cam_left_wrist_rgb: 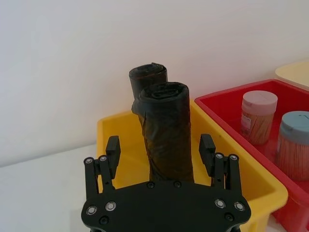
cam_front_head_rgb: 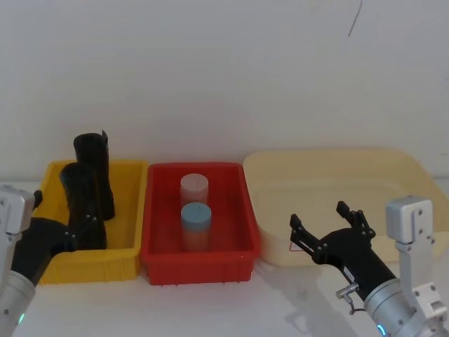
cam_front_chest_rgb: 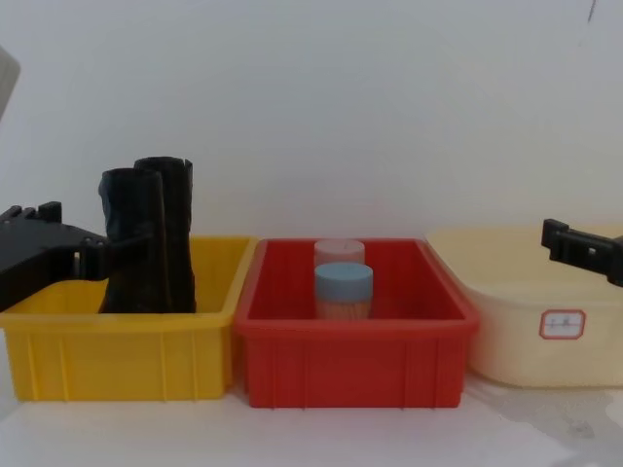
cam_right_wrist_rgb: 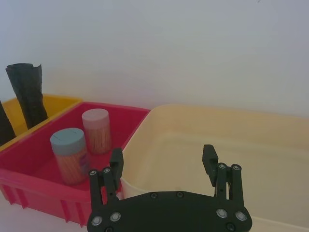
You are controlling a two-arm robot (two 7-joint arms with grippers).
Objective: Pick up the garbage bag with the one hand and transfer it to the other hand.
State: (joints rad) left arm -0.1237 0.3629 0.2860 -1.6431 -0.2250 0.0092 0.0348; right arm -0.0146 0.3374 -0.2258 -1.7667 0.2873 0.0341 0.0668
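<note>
- Closing in on the pick-up: my left gripper (cam_left_wrist_rgb: pixel 160 143) sits at the yellow bin (cam_front_head_rgb: pixel 91 265), jaws spread wide, and the garbage bag (cam_left_wrist_rgb: pixel 164 104) stands upright between them
- From the left wrist view there's a gap on each side of the roll; I'd say neither pad has made contact, so nothing is gripped yet
- The bag I'm straddling is the nearer of two black rolls in that bin; a second black roll (cam_front_head_rgb: pixel 95 168) stands just behind it, touching or nearly so; I can't tell which
- My right gripper (cam_front_head_rgb: pixel 319 216) hovers at the front of the beige tub (cam_front_head_rgb: pixel 316 159), well above the worktop (cam_front_head_rgb: pixel 280 302), jaws wide too and holding nothing; it's well apart from the bag, with the red bin (cam_front_head_rgb: pixel 200 265) and its two jars, blue-lidded jar (cam_front_head_rgb: pixel 196 214) and pale-lidded jar (cam_front_head_rgb: pixel 194 187), between us
- Step in hand, as I read it: the grasp itself; lift and handover haven't begun
- Next move calls for squeezing in on the roll around its middle, firmly enough that the slick film doesn't slide; then a straight lift to clear the yellow bin's wall without dragging the rear roll along
- After that, carrying it across above the jars and offering an exposed end so the right jaws have free length to take hold of
- Risk I'm watching: the roll looks soft and a touch crumpled, so it may squash or tilt as I close
</note>
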